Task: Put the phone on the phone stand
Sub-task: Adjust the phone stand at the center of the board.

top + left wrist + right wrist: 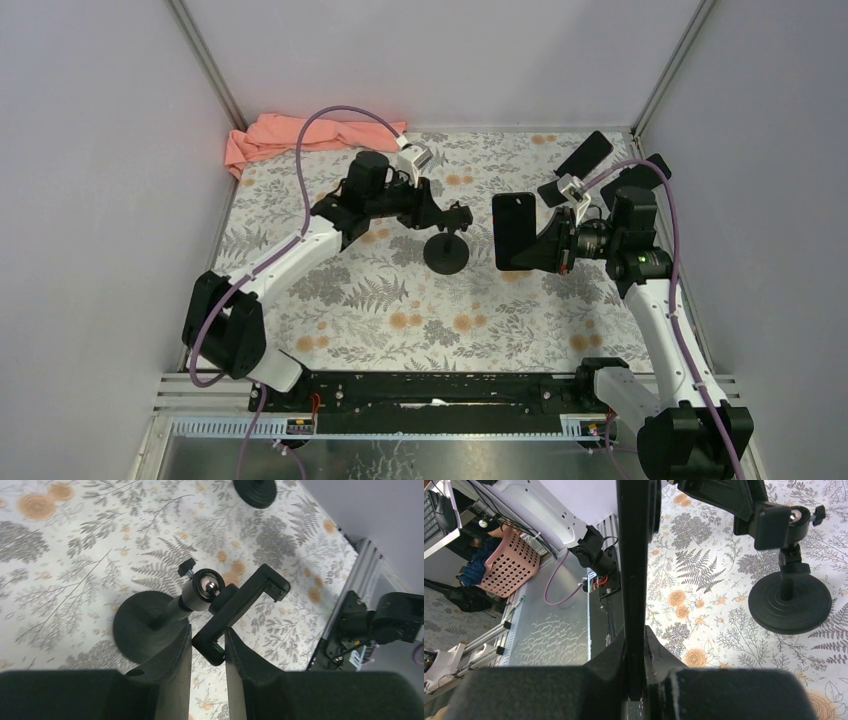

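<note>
The phone (pixel 513 230) hangs at 3 o'clock from the phone stand (pixel 446 250).
The right gripper (pixel 635 640) pinches it edge-on; the left gripper (pixel 207 636) apparently nips the stand's tilted clamp (pixel 240 605).

The black round-based phone stand (pixel 150 625) looked like matt plastic, its ball joint (pixel 209 584) polished, mirror-bright metal. The black rectangular phone (pixel 514 230) was smooth with a dull sheen. The table's floral-printed grey cloth cover (pixel 400 300) lay matt and flat. The crumpled salmon fabric rag (pixel 280 135) looked soft. The left claw (pixel 207 632) had matt black, faintly grainy fingers (pixel 177 680).
</note>
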Tool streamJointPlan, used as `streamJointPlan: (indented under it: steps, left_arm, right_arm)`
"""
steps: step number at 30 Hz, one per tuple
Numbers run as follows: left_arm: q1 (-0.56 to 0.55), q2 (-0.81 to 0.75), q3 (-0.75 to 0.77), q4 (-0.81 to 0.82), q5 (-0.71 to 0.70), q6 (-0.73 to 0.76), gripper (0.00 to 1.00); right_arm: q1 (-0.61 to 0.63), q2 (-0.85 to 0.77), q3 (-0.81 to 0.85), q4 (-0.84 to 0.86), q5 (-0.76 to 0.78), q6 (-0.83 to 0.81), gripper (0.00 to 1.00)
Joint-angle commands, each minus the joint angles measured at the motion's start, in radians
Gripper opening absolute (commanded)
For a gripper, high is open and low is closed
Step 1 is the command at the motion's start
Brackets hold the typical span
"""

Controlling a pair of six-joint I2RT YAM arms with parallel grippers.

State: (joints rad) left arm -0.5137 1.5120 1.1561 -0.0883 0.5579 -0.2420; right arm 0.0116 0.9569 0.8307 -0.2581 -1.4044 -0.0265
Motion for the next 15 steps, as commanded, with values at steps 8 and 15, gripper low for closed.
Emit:
streamJointPlan:
  steps: [8, 15]
  left_arm:
    - [0.049, -0.055, 0.019, -0.130, -0.152, 0.084, 0.28]
    - [0.052, -0.117, 0.033, -0.121, -0.165, 0.013, 0.61]
  right_arm:
    - [0.025, 0.128, 0.175, -0.325, 0.037, -0.331, 0.00]
    - [0.086, 0.225, 0.306, -0.549, 0.110, -0.541, 0.00]
